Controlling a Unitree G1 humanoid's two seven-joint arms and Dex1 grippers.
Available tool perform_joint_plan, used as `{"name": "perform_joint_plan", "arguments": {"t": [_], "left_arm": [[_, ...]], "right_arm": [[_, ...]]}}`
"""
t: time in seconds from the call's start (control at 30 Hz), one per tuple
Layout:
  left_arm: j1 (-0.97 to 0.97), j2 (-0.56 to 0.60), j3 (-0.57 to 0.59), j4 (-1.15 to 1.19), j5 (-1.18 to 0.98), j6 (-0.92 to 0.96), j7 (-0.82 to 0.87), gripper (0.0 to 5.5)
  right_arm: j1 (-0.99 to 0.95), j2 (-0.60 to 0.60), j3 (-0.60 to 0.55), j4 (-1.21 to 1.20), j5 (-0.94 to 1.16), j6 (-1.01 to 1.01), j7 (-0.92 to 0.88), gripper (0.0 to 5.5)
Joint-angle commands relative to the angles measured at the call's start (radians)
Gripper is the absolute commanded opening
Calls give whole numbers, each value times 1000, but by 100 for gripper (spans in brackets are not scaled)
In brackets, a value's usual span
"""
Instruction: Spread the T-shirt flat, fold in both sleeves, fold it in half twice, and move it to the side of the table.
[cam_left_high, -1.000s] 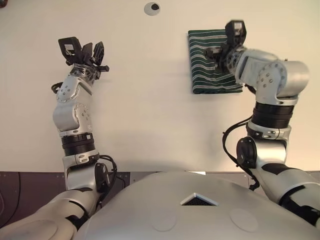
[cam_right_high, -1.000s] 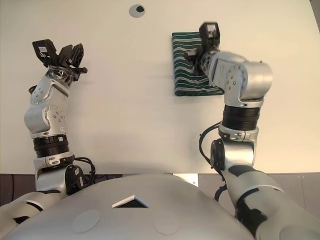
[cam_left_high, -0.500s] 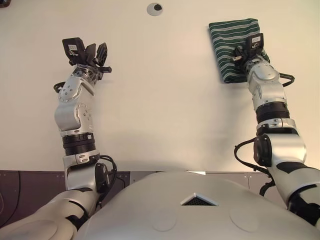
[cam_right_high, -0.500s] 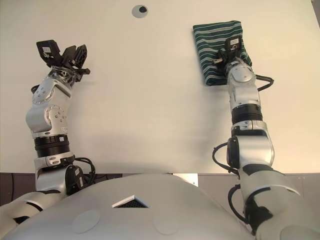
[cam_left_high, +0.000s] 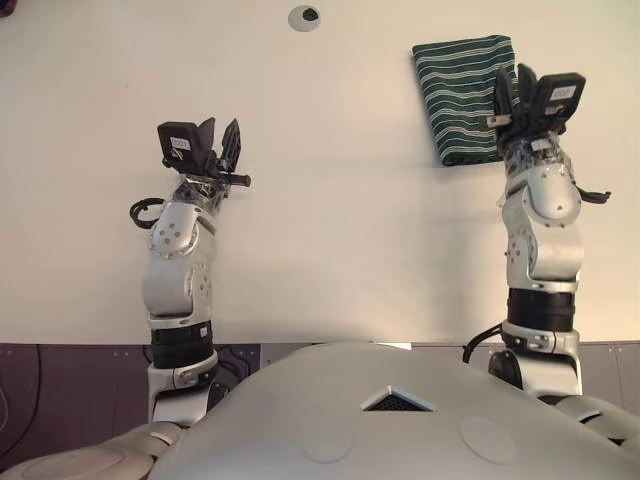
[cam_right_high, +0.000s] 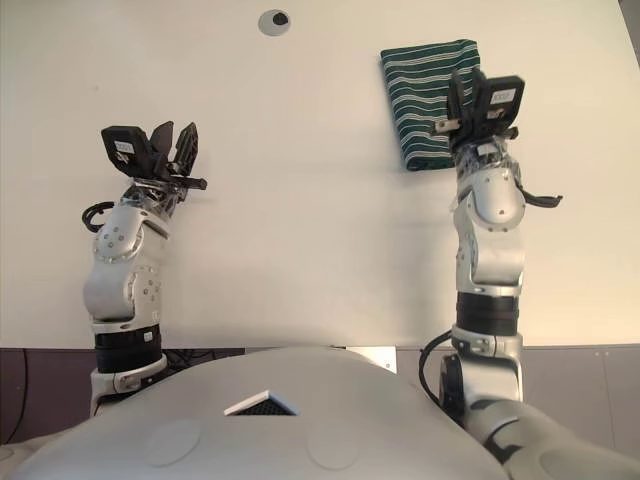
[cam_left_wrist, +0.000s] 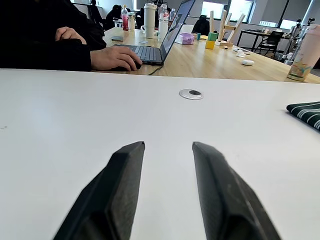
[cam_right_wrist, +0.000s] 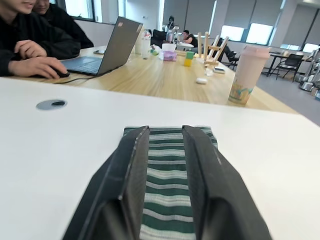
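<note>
**Q:** Surface under the grippers?
**A:** White table (cam_left_high: 320, 260), matt and plain. Round cable port (cam_left_wrist: 191, 94) set into it, well ahead of the left gripper (cam_left_wrist: 166, 146) fingertips, slightly toward the right-hand finger.

**Q:** Room beyond?
**A:** Wooden table (cam_right_wrist: 165, 75) directly behind the white one. On it: open laptop (cam_left_wrist: 170, 30), pink tumbler (cam_right_wrist: 247, 74), white bottle (cam_left_wrist: 150, 20), small coloured blocks (cam_right_wrist: 190, 56). Further back, chairs and bright windows (cam_right_wrist: 260, 32).

**Q:** Location of the T-shirt?
**A:** T-shirt (cam_right_wrist: 167, 200): green with white stripes, folded into a compact rectangle, flat on the white table. Below and between the right gripper (cam_right_wrist: 166, 131) fingers, reaching just past their tips. From the left gripper fingers, well off to the right-hand side, with one corner in sight.

**Q:** Finger state?
**A:** Left: spread apart, holding nothing, raised over bare tabletop. Right: spread apart, held over the T-shirt, no fabric pinched between them.

**Q:** Obstructions?
**A:** From the head views, right gripper fingers in front of the T-shirt's right edge, covering part of it.
</note>
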Motion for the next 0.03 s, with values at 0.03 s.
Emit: {"name": "perform_joint_plan", "arguments": {"t": [0.03], "left_arm": [[25, -1, -14, -16, 65, -87, 30, 171]], "right_arm": [[39, 14, 7, -12, 23, 39, 33, 119]]}}
